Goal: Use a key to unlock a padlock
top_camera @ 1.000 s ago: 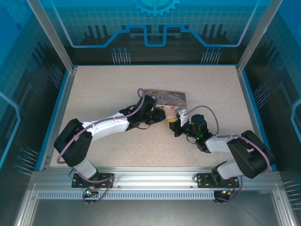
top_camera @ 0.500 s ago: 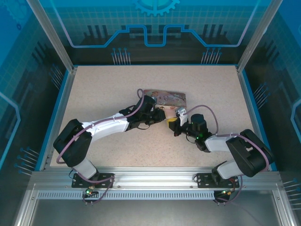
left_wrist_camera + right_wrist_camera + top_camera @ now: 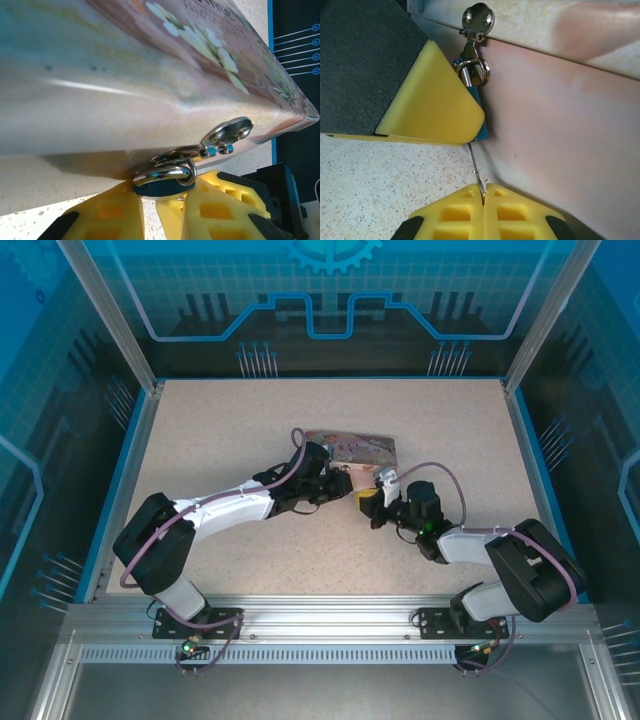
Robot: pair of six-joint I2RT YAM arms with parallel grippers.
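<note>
Barely shifted over the last second: right arm's elbow link, a touch toward 5 o'clock in the top view; tin (image 3: 350, 448) and both wrists as before.

Padlock (image 3: 482, 120): hung by silver shackle from hasp (image 3: 478, 20) on tin's near side, mid-desk (image 3: 250, 420); body dark blue here.

Left fingers (image 3: 115, 210): closed on padlock body from both sides, steadying it.

Right fingers (image 3: 455, 210): pressed together, pinching key (image 3: 475, 170).

Key: thin blade, long axis 6-to-12 in right wrist view, leaning slightly to 11; far end at padlock's underside, at 12 o'clock from right fingers. Seating in keyway: cannot tell. Right arm placed for the turn.
</note>
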